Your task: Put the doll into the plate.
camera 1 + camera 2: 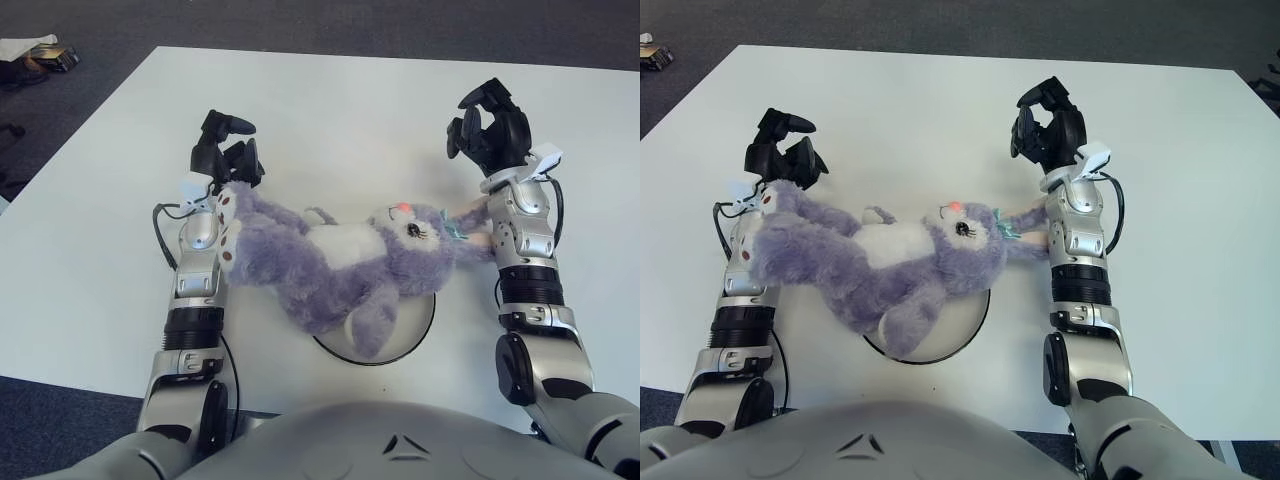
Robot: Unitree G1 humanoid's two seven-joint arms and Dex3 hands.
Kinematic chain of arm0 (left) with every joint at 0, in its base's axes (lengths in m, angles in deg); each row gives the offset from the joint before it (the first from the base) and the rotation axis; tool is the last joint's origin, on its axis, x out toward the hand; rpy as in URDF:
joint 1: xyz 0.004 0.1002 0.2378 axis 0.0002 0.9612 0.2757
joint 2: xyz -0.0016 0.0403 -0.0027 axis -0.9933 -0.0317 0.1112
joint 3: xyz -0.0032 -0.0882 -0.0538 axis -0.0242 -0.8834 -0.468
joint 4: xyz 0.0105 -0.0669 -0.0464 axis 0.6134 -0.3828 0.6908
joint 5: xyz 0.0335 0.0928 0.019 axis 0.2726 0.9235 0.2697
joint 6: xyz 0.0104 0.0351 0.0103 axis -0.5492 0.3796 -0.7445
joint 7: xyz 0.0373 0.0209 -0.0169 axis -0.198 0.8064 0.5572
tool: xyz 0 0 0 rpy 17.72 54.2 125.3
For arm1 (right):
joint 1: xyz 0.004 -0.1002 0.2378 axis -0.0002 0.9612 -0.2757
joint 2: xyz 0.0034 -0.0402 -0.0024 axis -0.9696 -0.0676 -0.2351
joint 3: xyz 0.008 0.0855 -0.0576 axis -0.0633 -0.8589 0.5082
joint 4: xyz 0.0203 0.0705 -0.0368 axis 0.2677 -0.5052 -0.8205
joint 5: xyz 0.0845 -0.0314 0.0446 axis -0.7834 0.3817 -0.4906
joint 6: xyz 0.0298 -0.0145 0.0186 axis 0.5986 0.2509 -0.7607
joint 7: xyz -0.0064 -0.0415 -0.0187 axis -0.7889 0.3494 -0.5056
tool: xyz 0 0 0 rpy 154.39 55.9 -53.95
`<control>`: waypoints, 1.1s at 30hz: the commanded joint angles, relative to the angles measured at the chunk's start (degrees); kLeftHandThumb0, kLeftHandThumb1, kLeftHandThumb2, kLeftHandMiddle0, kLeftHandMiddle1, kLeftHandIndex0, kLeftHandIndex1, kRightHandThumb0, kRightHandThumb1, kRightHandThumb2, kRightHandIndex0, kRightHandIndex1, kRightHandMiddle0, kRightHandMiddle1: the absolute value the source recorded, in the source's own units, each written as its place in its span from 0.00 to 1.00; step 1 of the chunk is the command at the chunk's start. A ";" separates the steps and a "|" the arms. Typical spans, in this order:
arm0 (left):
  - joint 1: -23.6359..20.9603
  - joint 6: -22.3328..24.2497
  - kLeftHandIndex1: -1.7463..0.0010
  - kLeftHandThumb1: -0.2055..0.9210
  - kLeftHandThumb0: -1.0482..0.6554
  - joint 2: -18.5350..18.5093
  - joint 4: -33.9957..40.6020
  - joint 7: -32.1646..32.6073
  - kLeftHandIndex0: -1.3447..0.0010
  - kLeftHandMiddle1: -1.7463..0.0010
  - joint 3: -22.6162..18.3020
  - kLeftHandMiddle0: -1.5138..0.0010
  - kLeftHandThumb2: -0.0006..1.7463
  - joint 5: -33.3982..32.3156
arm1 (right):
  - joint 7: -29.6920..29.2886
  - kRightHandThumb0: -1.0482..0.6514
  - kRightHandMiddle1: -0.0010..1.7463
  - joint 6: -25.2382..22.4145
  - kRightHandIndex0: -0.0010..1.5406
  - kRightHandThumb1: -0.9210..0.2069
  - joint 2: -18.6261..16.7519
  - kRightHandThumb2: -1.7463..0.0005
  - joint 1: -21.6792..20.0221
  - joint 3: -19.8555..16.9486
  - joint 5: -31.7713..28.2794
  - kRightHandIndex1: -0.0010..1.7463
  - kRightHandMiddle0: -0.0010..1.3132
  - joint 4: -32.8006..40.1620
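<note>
A purple plush bunny doll [330, 260] with a white belly lies on its back across the table, between my two arms. Its upper body and one arm cover most of a white plate with a dark rim [417, 330] near the table's front edge. Its feet rest against my left wrist, and its pink-lined ear reaches my right wrist. My left hand [228, 150] is just beyond the doll's feet, fingers loosely bent and holding nothing. My right hand [490, 125] is beyond the doll's ear, fingers loosely bent and holding nothing.
The white table [350, 120] stretches away beyond both hands. Dark carpet surrounds it. Some small items [40, 55] lie on the floor at the far left.
</note>
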 commanded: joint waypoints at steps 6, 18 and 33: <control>2.57 1.94 0.00 0.84 0.40 -0.36 2.44 -0.89 0.78 0.00 0.67 0.39 0.44 0.59 | -1.78 0.40 1.00 1.72 0.72 0.17 -2.70 0.55 -0.54 -1.07 -0.68 1.00 0.24 -3.15; 3.26 1.84 0.00 0.82 0.39 -1.48 1.34 -4.41 0.76 0.00 0.08 0.37 0.46 -0.80 | -3.24 0.38 1.00 4.20 0.76 0.31 -3.82 0.43 0.12 -1.83 0.13 1.00 0.32 -5.14; 2.12 0.86 0.00 0.82 0.39 -2.59 -1.96 -6.13 0.76 0.00 -0.71 0.37 0.46 -1.71 | -6.99 0.37 1.00 3.35 0.74 0.35 -4.17 0.39 5.28 -1.03 2.74 1.00 0.35 2.36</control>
